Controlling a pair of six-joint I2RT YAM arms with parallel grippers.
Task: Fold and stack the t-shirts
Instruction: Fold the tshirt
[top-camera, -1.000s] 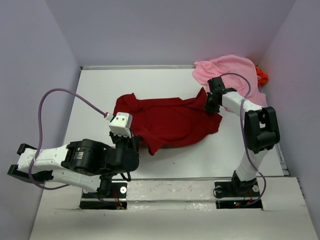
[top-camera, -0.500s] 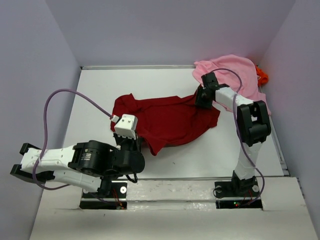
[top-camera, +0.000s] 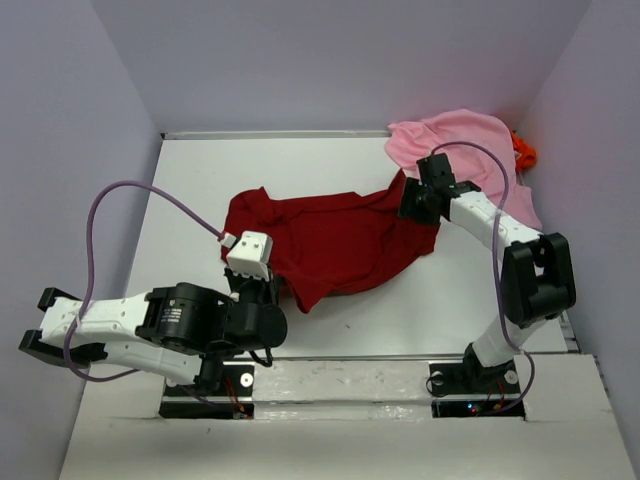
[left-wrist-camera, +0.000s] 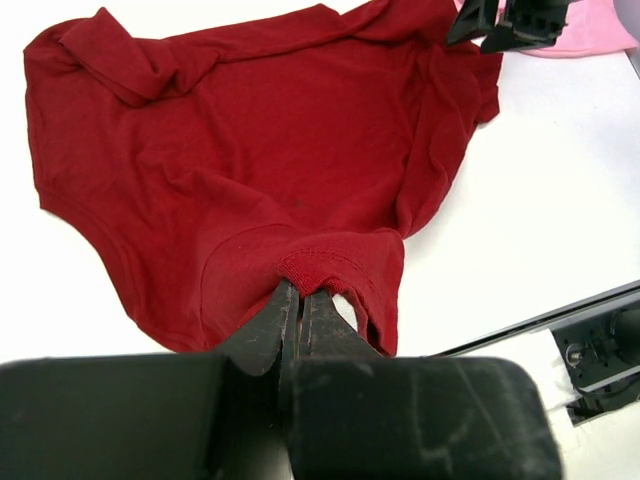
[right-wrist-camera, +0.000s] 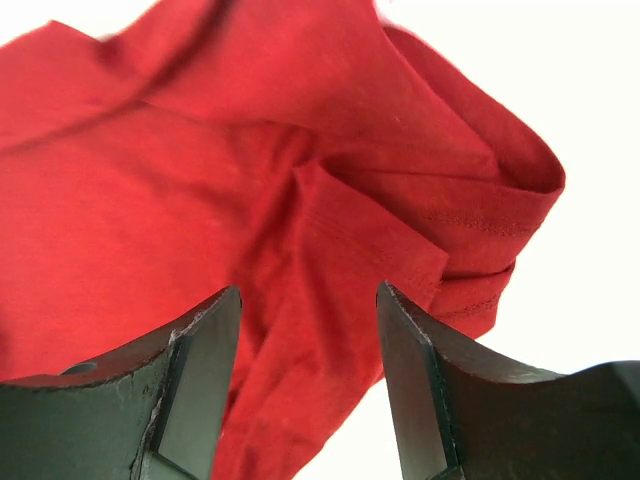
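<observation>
A dark red t-shirt (top-camera: 340, 240) lies crumpled across the middle of the white table (top-camera: 200, 180). My left gripper (left-wrist-camera: 300, 292) is shut on its near sleeve at the shirt's front left. My right gripper (right-wrist-camera: 308, 300) hangs open just above the shirt's bottom hem (right-wrist-camera: 460, 250), nothing between its fingers. In the top view the right gripper (top-camera: 412, 203) sits at the shirt's right end. A light pink t-shirt (top-camera: 455, 150) lies bunched at the back right corner. A bright orange t-shirt (top-camera: 524, 150) peeks out behind it.
Purple walls (top-camera: 70, 150) close in the table on three sides. A metal rail (top-camera: 400, 365) runs along the near edge by the arm bases. A purple cable (top-camera: 130, 200) loops over the left arm.
My right gripper has let go of the red shirt's bottom hem and opened, then lifted a little. The left gripper keeps its hold, barely moved.
</observation>
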